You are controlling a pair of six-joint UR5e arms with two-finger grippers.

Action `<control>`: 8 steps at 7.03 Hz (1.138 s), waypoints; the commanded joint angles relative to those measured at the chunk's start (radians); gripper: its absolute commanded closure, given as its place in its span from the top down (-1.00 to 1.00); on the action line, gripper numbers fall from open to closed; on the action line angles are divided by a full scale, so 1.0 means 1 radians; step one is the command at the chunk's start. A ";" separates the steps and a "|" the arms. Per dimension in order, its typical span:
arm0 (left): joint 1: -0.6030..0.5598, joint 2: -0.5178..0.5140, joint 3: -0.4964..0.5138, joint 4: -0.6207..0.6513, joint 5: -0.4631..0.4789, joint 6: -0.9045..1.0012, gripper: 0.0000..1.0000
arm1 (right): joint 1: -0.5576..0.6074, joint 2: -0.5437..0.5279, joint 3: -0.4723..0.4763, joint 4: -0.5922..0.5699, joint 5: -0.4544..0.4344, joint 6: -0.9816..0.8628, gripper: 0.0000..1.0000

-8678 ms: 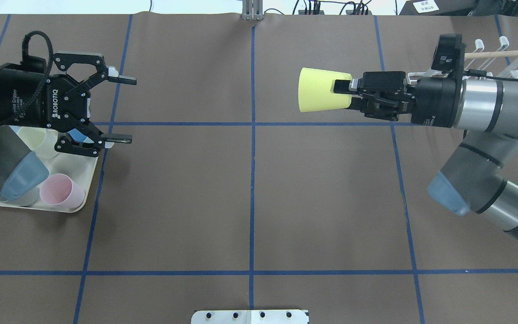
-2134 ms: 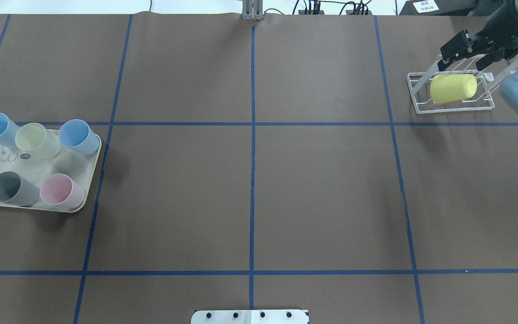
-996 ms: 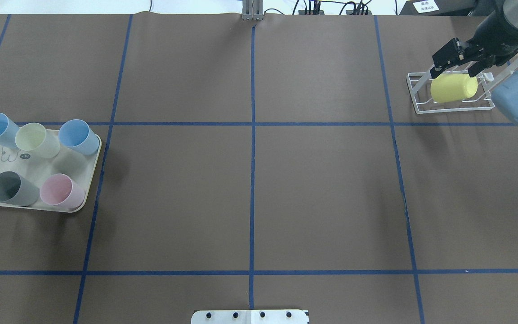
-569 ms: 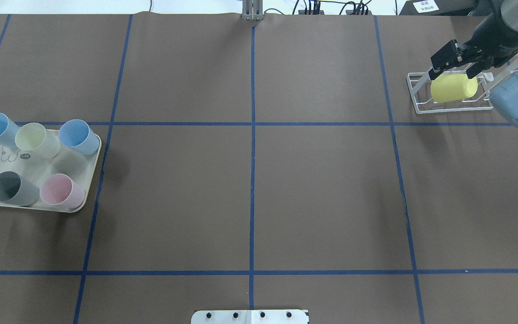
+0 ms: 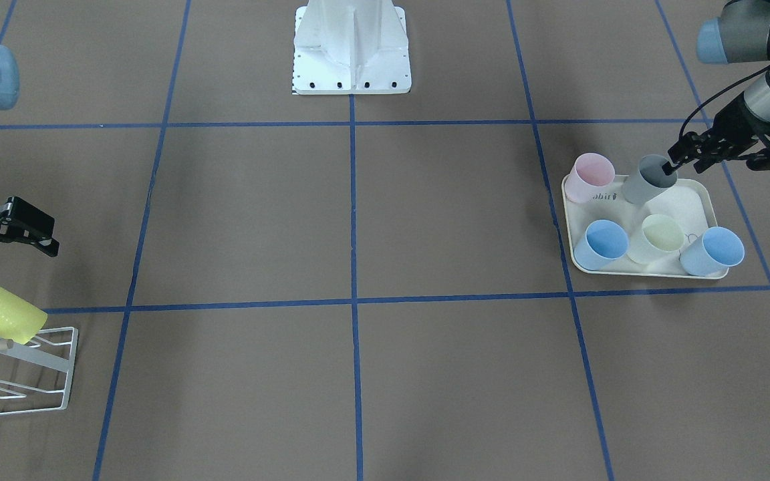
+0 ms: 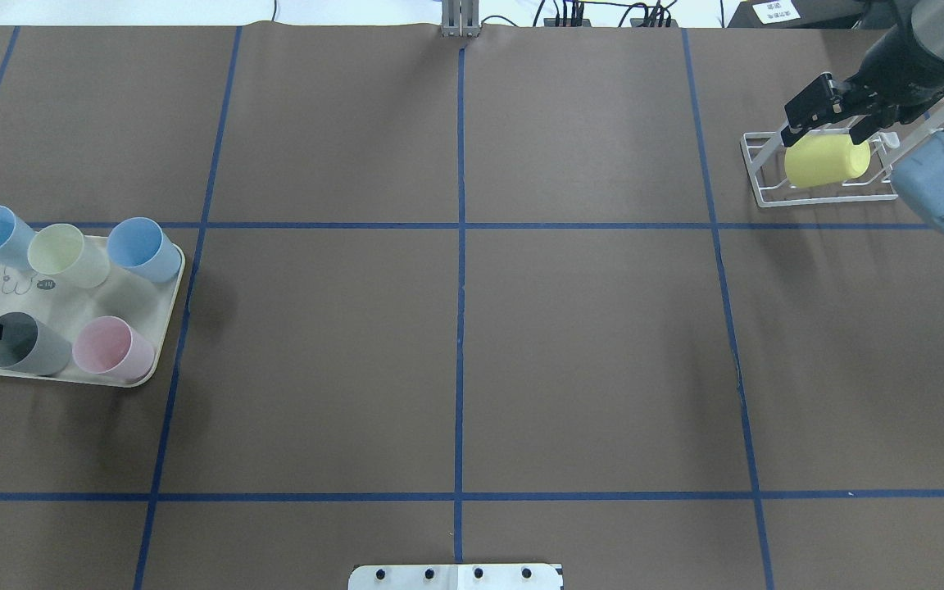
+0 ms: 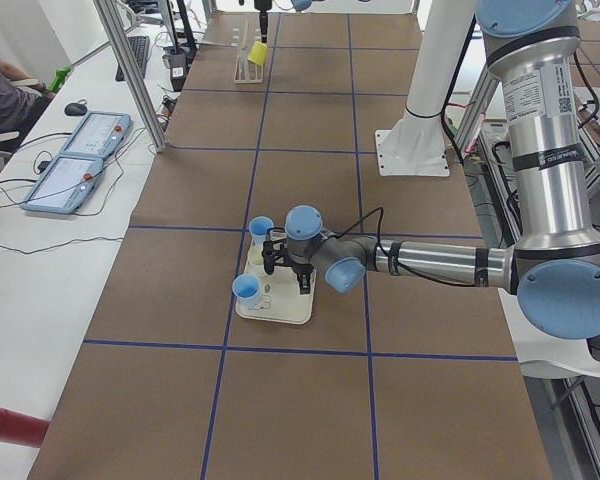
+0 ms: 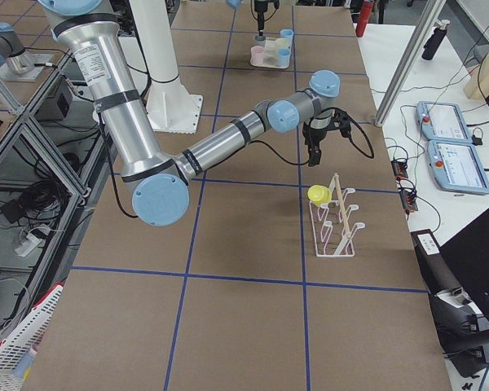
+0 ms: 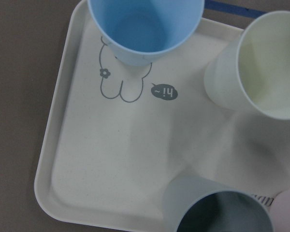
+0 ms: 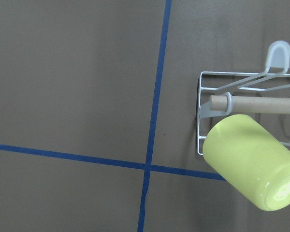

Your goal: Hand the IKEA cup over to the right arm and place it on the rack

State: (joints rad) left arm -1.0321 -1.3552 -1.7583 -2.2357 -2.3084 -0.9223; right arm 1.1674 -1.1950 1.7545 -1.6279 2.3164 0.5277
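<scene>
Right tool point(image 6: 823, 127) spread, empty; the yellow cup point(image 6: 826, 161) sits near, untouched, on the rack point(image 6: 755, 176).

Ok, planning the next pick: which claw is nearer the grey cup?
Left. The left claw is at the grey cup's rim; right claw is across the table by the rack.

Built of silver tubes, left arm point(image 7: 545, 150) and right arm point(image 8: 114, 106) alike; capped pale blue at joints; dark grey along forearms; tipped black at left gripper point(image 7: 286, 272) and right gripper point(image 6: 826, 127); trailed by a thin black cable point(image 5: 706, 100); bolted to a white base point(image 5: 351, 47).
</scene>
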 commanded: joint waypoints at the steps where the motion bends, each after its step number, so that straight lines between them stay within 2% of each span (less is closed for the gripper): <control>1: 0.024 -0.012 0.003 0.001 0.001 -0.001 0.27 | -0.002 0.000 -0.003 0.000 0.000 0.000 0.99; 2: 0.024 -0.015 0.003 0.002 0.001 -0.003 0.22 | -0.002 -0.002 -0.003 0.000 0.000 0.000 0.99; 3: 0.038 -0.019 0.003 0.011 0.001 -0.003 0.04 | -0.003 -0.002 -0.003 -0.001 0.001 0.000 1.00; 5: 0.050 -0.019 0.005 0.016 0.038 -0.004 -0.53 | -0.006 -0.002 -0.006 -0.001 0.001 0.001 1.00; 6: 0.052 -0.013 0.005 0.018 0.055 -0.004 -1.00 | -0.011 -0.002 -0.006 -0.001 0.001 0.001 0.99; 8: 0.041 -0.002 -0.015 0.018 0.050 0.006 -1.00 | -0.012 -0.002 -0.006 -0.001 0.001 0.001 0.99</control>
State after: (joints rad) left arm -0.9842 -1.3652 -1.7620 -2.2185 -2.2575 -0.9227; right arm 1.1562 -1.1965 1.7489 -1.6291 2.3179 0.5292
